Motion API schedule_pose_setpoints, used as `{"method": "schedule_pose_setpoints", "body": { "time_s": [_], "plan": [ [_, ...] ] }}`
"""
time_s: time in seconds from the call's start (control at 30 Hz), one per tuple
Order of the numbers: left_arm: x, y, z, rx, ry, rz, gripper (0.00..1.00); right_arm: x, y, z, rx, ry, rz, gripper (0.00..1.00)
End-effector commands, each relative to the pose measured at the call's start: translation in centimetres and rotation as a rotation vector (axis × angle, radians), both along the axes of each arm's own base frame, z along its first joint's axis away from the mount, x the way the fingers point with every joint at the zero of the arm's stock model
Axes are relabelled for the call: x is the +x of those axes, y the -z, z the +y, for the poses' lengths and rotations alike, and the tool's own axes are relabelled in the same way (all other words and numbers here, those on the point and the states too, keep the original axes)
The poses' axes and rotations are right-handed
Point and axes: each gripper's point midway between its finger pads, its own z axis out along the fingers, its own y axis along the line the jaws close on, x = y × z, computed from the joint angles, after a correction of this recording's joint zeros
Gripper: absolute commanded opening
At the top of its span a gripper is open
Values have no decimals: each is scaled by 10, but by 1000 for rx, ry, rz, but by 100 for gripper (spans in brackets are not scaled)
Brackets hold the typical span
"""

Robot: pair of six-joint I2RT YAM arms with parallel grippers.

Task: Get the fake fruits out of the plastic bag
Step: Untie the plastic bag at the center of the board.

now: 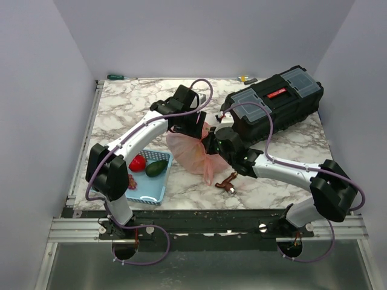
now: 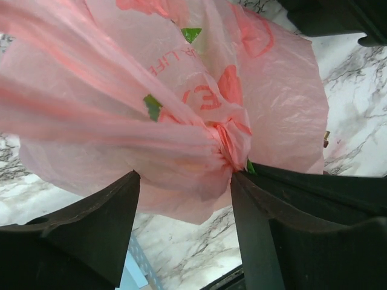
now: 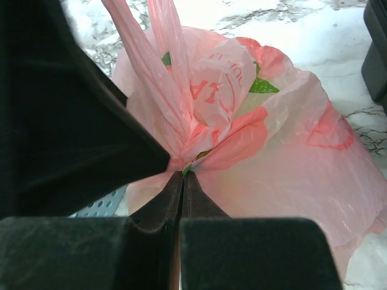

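Observation:
The pink plastic bag (image 1: 188, 151) lies mid-table, bunched and bulging; any fruits inside it are hidden. My right gripper (image 3: 182, 173) is shut on a gathered twist of the bag (image 3: 284, 163) at its right side. My left gripper (image 2: 184, 181) is open just above the bag (image 2: 181, 109), with pink film sagging between its fingers (image 2: 260, 223). In the top view the left gripper (image 1: 192, 128) is at the bag's far side and the right gripper (image 1: 213, 145) at its right edge. A red fake fruit (image 1: 138, 162) lies in the blue basket.
The light blue basket (image 1: 151, 192) stands at the front left, holding a dark green avocado (image 1: 156, 168). A brown object (image 1: 227, 183) lies on the marble in front of the bag. A black toolbox (image 1: 275, 103) fills the back right. A green screwdriver (image 1: 118, 77) lies at the back edge.

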Motion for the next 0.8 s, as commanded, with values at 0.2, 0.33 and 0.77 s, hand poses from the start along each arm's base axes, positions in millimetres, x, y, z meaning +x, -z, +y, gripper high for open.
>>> {"method": "schedule_pose_setpoints", "body": {
  "time_s": [0.2,0.33,0.77],
  "plan": [
    [-12,8,-16,-41,58,78,58,1,-26,3,59,-17,-53,1],
    [-8,4,-15,-27,61,58,38,-1,-25,6,64,-38,-49,1],
    [20,-20,39,150,-180,-174,0,5,-7,-23,-67,80,-26,2]
  ]
}}
